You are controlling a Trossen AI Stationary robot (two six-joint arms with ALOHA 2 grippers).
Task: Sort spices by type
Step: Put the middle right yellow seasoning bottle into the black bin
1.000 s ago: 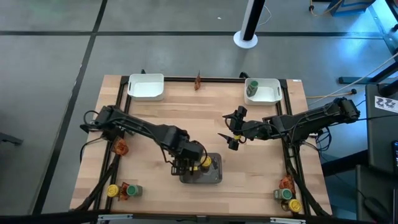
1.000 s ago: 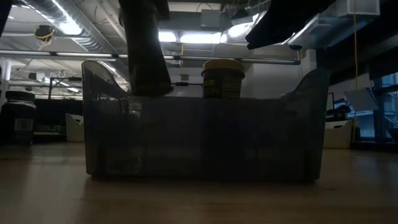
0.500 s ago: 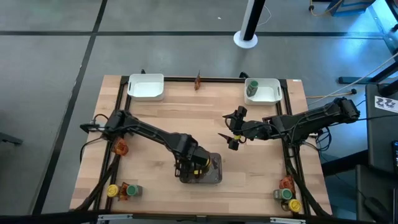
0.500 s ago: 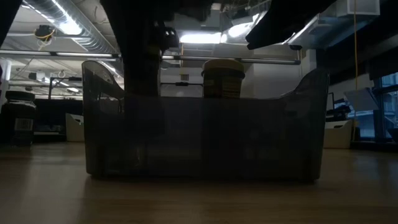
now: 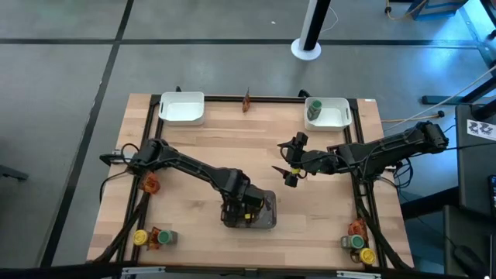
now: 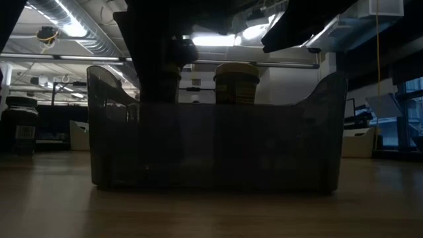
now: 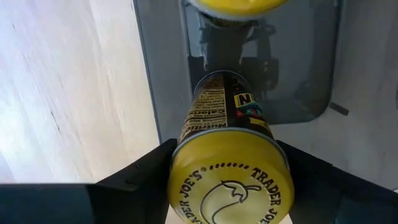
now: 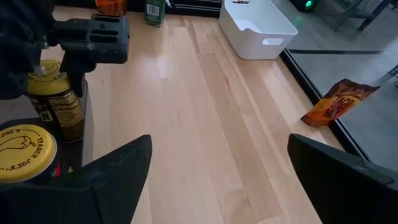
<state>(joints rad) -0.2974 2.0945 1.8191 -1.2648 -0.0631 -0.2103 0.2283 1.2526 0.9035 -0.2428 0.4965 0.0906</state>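
Note:
A grey see-through tray (image 5: 267,213) sits near the table's front middle. One yellow-lidded jar (image 6: 236,82) stands upright on its floor. My left gripper (image 5: 242,208) is down inside the tray, shut on a second yellow-lidded jar (image 7: 227,177), just left of the standing jar (image 8: 25,152). My right gripper (image 5: 291,164) hangs open above the table's middle right, holding nothing. A green-lidded jar (image 5: 313,110) stands in the far right white tray (image 5: 337,115). My left gripper pinches the jar at its lid end (image 7: 177,163) between its two fingers, one on each side of the yellow lid. The fingers come from above, pointing down. The jar hangs upright below them inside the grey tray; whether its bottom touches the floor I cannot tell.
An empty white tray (image 5: 182,107) stands far left. Reddish-orange packets lie at the far edge (image 5: 247,99) and the left edge (image 5: 149,184). More jars and packets cluster at the near left corner (image 5: 152,237) and near right corner (image 5: 358,244). Bare wood lies between.
My left gripper has come down with the yellow-lidded jar into the grey tray, next to the standing jar, and shifted slightly toward the table's right. The jar has stayed upright.

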